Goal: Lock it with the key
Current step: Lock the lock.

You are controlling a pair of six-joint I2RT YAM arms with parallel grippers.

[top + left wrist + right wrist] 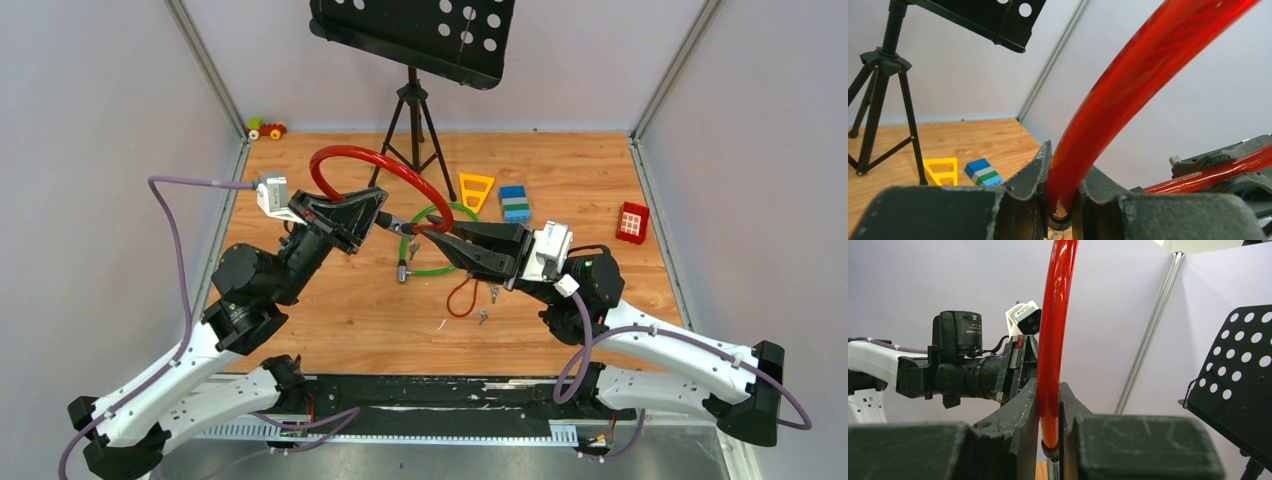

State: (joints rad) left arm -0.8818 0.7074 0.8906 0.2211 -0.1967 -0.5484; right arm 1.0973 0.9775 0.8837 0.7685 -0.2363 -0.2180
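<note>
A thick red cable (350, 152) arcs above the wooden table between both grippers. My left gripper (388, 222) is shut on one end of it; in the left wrist view the cable (1128, 85) rises from between the fingers (1064, 165) just above a dark end collar. My right gripper (440, 236) is shut on the other end (1055, 315), with a metal end plug showing below the closed fingers (1049, 390). The two ends sit close together, facing each other. A tiny silvery key (484, 316) lies on the table by a thin red loop (460, 298).
A green cable loop (432, 272) lies under the grippers. Behind stand a music stand on a tripod (413, 120), a yellow triangle (476, 190), a blue-green block (515, 203) and a red brick (632, 222). A toy car (266, 129) sits at the back left wall.
</note>
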